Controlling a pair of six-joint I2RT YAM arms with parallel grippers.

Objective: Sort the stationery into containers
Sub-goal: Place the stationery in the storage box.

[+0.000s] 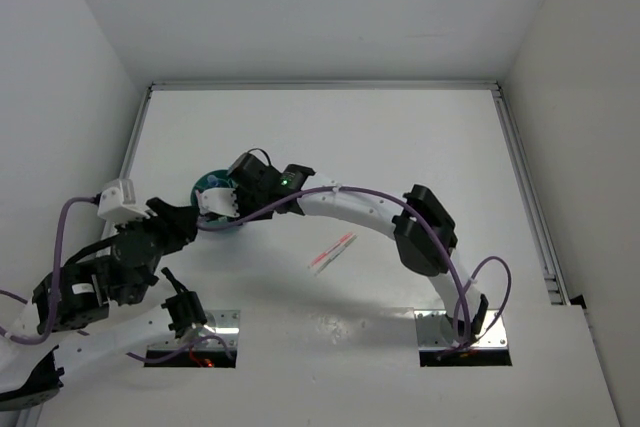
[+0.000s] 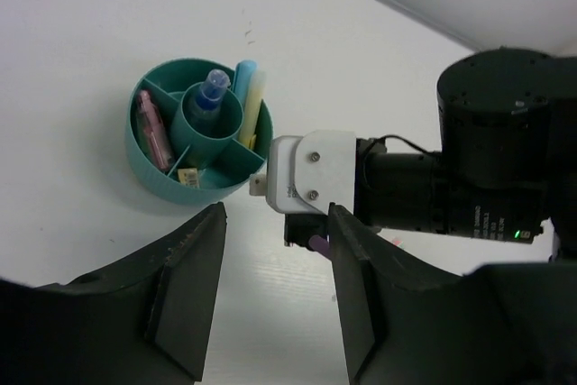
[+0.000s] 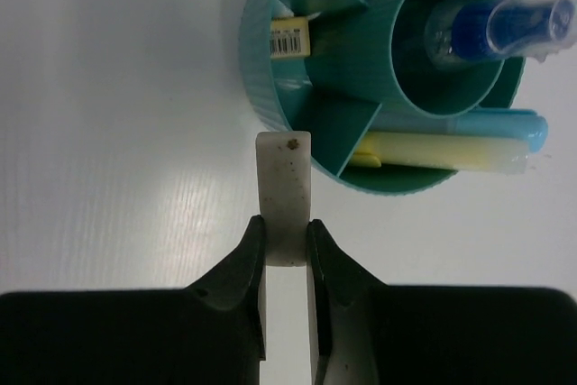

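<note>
The round teal organiser (image 3: 270, 96) holds a clear-blue marker (image 3: 505, 29) in its centre tube, yellow (image 3: 442, 151) and light-blue (image 3: 487, 122) sticks in one compartment, and a small barcoded eraser (image 3: 290, 38) in another. My right gripper (image 3: 286, 223) is shut on a white eraser block (image 3: 285, 178), whose tip is beside the organiser's outer wall. My left gripper (image 2: 275, 295) is open and empty, a little in front of the organiser (image 2: 149, 182). A pink piece (image 2: 153, 132) lies in a side compartment. In the top view the organiser (image 1: 207, 183) is mostly hidden under the right gripper (image 1: 222, 200).
A thin red and pink pen-like item (image 1: 332, 252) lies on the white table right of centre. The right arm's wrist and camera mount (image 2: 311, 173) hang just beyond my left fingers. White walls enclose the table on the left, back and right.
</note>
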